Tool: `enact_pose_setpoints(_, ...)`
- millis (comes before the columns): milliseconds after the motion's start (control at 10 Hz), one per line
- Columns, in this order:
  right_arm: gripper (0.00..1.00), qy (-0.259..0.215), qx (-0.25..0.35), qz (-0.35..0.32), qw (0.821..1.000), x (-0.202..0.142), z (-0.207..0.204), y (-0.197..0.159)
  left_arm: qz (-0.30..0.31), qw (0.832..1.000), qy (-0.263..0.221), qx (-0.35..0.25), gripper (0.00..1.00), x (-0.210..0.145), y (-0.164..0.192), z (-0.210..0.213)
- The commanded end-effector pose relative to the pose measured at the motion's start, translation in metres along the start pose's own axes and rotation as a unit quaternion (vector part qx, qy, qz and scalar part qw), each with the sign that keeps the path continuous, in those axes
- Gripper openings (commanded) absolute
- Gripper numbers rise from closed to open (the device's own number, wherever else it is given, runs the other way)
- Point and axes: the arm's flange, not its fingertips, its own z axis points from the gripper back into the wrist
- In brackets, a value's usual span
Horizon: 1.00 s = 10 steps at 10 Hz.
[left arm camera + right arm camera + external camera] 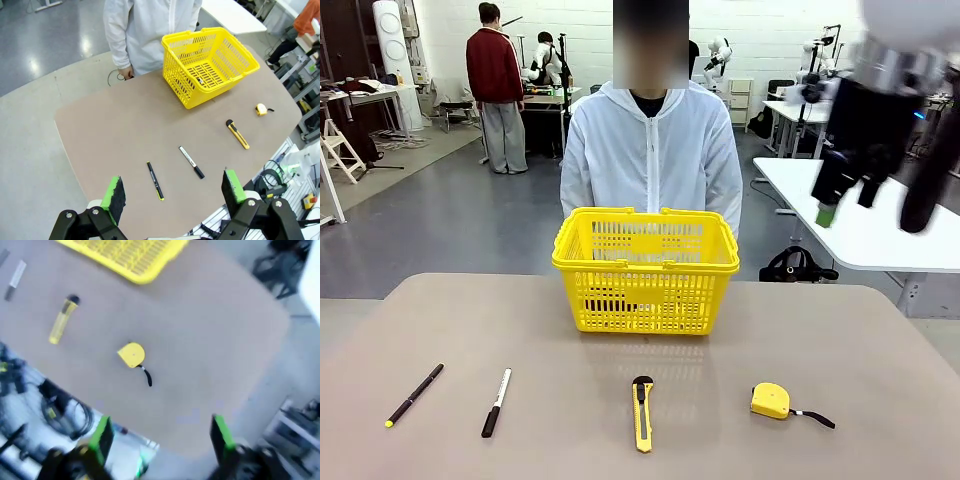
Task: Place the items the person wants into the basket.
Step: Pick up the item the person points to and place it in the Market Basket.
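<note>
The yellow basket (645, 270) stands mid-table in front of the person (651, 150) in a white jacket. Along the table's near side lie a white marker with a black cap (497, 402) and a yellow-and-black utility knife (642, 412). My right gripper (875, 215) hangs open high above the table's right side, empty. In its wrist view the right gripper (161, 435) looks down on the knife (62, 320) and the basket's corner (125, 255). My left gripper (173, 192) is open and empty, high over the marker (191, 162), the knife (237, 134) and the basket (210, 62).
A thin black pen (415, 394) lies left of the marker. A yellow tape measure (770, 400) sits right of the knife, below my right gripper in its wrist view (131, 354). The brown tabletop (840, 340) is bare around the basket.
</note>
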Motion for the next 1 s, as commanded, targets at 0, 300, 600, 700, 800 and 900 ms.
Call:
enact_pose_setpoints(0, 1.0, -0.062, 0.005, 0.003, 0.998, -0.03, -0.022, -0.007, -0.006, 1.0, -0.004, -0.006, 1.0, 0.0, 0.0, 0.0)
enact_pose_setpoints(300, 1.0, -0.096, 0.018, 0.002, 0.995, -0.039, -0.028, -0.029, -0.006, 1.0, -0.004, -0.006, 1.0, 0.0, 0.0, 0.0)
enact_pose_setpoints(600, 1.0, -0.066, -0.006, -0.016, 0.998, -0.043, -0.016, -0.023, -0.006, 1.0, -0.004, -0.006, 1.0, 0.0, 0.0, 0.0)
enact_pose_setpoints(700, 1.0, -0.066, -0.006, -0.016, 0.998, -0.043, -0.016, -0.023, -0.006, 1.0, -0.004, -0.006, 1.0, 0.0, 0.0, 0.0)
enact_pose_setpoints(800, 1.0, -0.066, -0.006, -0.016, 0.998, -0.043, -0.016, -0.023, -0.006, 1.0, -0.004, -0.006, 1.0, 0.0, 0.0, 0.0)
enact_pose_setpoints(900, 1.0, -0.071, -0.006, -0.011, 0.997, -0.043, -0.019, -0.026, -0.006, 1.0, -0.004, -0.006, 1.0, 0.0, 0.0, 0.0)
